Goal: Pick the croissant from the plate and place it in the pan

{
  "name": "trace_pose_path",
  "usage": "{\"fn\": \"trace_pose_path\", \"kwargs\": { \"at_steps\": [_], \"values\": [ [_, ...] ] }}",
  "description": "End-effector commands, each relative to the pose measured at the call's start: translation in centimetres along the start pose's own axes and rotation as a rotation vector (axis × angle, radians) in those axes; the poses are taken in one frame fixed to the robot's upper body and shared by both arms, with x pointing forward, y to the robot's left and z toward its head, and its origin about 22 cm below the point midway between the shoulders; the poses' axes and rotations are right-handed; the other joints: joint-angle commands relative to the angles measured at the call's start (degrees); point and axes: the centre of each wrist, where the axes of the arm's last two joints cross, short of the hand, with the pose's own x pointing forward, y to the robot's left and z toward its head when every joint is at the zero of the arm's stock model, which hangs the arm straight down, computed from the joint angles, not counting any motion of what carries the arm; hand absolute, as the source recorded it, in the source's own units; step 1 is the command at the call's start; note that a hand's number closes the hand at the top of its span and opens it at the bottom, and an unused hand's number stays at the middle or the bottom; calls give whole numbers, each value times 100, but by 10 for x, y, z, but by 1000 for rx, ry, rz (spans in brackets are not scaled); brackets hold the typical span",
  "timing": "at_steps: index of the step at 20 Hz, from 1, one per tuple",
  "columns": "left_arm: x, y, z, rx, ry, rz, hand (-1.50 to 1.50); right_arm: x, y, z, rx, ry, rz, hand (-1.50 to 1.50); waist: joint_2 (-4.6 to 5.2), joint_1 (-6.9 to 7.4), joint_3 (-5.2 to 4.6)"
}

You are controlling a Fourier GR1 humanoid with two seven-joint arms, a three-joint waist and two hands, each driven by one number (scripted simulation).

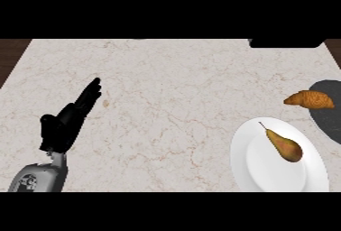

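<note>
Marble counter (173,90), left hand (63,126) open, straight, pointing away

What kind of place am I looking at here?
Probably a kitchen: a pale, marbled counter, a white plate with a pear on it, and a croissant lying at the edge of a dark pan.

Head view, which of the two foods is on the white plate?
The pear, greenish-brown with a stem, lies on the white plate; the golden croissant is off it, overlapping the dark pan.
</note>
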Motion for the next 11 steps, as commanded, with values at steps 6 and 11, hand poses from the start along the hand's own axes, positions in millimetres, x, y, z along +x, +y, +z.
{"fn": "trace_pose_path", "kwargs": {
  "at_steps": [6,11],
  "values": [
    [8,-3,0,6,-4,-10,0,-21,-3,38,104,-144,-155,-150,-33,-46,5],
    [-2,-5,7,-1,5,-2,0,-30,-6,60,77,-147,-139,-150,-43,-56,1]
  ]
}}
